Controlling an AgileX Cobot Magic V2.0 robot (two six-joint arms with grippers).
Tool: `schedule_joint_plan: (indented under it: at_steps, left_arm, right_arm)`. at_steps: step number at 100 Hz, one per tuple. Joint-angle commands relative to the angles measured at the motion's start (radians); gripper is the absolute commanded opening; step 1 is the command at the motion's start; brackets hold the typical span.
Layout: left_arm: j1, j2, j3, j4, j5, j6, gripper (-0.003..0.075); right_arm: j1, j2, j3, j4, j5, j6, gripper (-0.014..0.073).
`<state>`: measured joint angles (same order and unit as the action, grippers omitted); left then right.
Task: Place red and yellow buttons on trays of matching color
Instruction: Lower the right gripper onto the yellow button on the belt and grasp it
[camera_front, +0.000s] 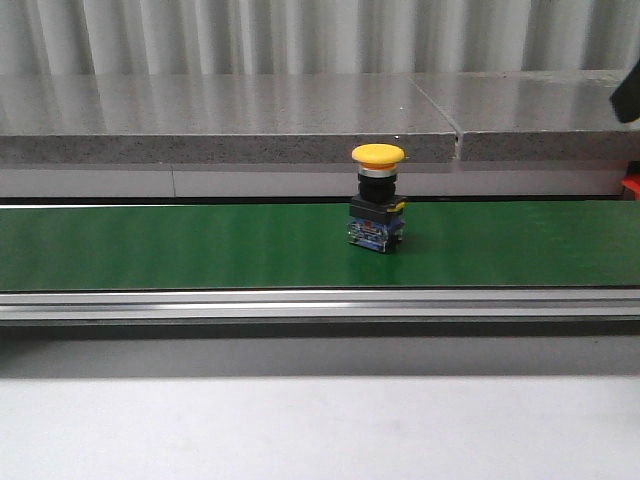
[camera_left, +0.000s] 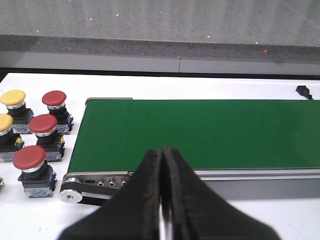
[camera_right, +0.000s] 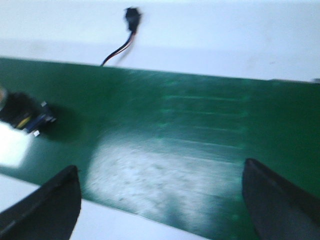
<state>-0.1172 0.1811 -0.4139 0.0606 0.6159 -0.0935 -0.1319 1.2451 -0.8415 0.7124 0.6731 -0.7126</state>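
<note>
The yellow button (camera_front: 378, 209) stood upright on the green belt (camera_front: 180, 245), seemingly rigid, light and top-heavy, best gripped at its black collar by the wide-spread right tool (camera_right: 160, 200).

A pale corrugated wall (camera_front: 300, 35) fills the view at twelve o'clock. Below it a grey speckled stone ledge (camera_front: 220, 120) stretches across, a seam splitting it toward one o'clock. Soft light glints along its polished top. Nearest, at six o'clock, lies the white counter (camera_front: 320, 430), matte and evenly lit, with a dim shadowed strip along its far edge.
</note>
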Motion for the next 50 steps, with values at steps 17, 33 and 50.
schedule_joint_plan:
  at_steps: [17,33,50]
  left_arm:
    - [-0.007,0.01,-0.025,-0.001,-0.078,0.002,-0.0021]
    - [-0.007,0.01,-0.025,-0.001,-0.078,0.002,-0.0021]
    - [-0.007,0.01,-0.025,-0.001,-0.078,0.002,-0.0021]
  right_arm:
    - [0.192,-0.025,-0.022,-0.015,-0.015,-0.039,0.0647]
    - [0.271,0.005,-0.023,-0.02,-0.067,-0.039,0.0647]
    - [0.33,0.063,-0.025,-0.02,-0.129,-0.039,0.0647]
